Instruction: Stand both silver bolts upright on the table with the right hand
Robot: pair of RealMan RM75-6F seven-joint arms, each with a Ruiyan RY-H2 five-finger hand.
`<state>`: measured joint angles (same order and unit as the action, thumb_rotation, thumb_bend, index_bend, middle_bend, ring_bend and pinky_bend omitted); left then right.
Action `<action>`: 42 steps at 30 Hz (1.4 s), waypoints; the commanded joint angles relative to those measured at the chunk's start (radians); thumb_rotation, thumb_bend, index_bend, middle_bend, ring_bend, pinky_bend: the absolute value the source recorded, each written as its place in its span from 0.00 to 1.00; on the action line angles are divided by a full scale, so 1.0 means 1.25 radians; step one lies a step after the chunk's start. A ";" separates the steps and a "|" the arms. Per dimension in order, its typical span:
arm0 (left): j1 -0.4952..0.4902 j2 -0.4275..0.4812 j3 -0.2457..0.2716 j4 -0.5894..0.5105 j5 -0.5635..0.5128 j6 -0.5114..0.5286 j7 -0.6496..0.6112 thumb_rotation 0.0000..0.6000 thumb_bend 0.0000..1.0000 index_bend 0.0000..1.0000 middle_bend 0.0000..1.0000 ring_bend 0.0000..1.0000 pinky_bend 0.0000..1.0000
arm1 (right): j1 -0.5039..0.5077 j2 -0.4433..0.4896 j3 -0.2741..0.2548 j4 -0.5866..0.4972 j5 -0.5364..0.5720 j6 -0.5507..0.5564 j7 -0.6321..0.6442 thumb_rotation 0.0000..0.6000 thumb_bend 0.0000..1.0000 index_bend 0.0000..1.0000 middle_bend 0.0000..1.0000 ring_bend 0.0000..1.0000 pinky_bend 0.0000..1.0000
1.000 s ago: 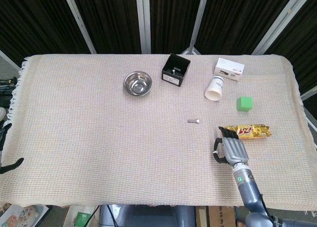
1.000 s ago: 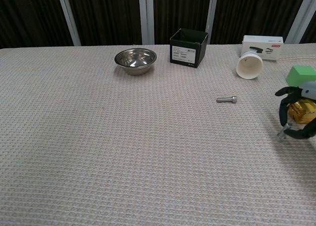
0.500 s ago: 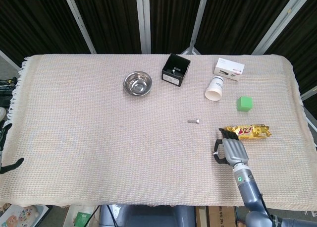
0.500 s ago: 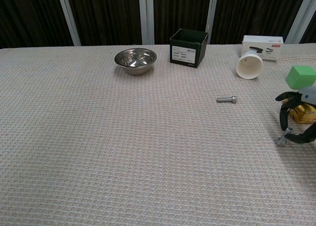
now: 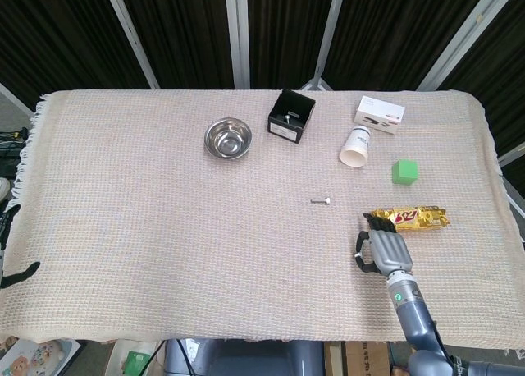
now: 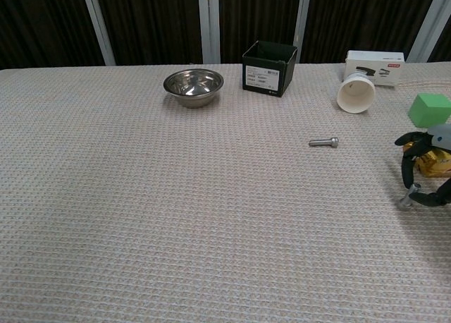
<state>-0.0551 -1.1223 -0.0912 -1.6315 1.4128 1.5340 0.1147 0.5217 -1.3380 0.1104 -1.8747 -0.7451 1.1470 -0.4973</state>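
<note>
Pinching a silver bolt (image 6: 406,198), right hand (image 6: 428,169) lowers it to the cloth.

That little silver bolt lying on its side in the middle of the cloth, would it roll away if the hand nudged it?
The bolt is round-shanked and lying flat, so a sideways push would probably roll it, though its wider head should curve its path. The waffle-textured tablecloth likely slows it quickly. Being metal, it looks rigid and fairly heavy for its size, and small enough to slip from the right hand.

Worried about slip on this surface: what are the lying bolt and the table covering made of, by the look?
The bolt looks like bare metal: silver-grey, slightly shiny, probably steel. The table covering looks like woven fabric, beige and matte, with a waffle-like grid texture and a fringed left edge in the head view.
</note>
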 commanded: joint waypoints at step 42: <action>0.000 0.001 -0.003 0.001 -0.001 0.001 -0.013 1.00 0.01 0.10 0.02 0.00 0.00 | 0.054 0.078 0.071 -0.096 -0.056 0.013 0.018 1.00 0.22 0.35 0.06 0.00 0.00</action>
<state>-0.0547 -1.1217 -0.0942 -1.6315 1.4132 1.5359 0.1011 0.5528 -1.2226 0.1763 -2.0098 -0.8421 1.1853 -0.4491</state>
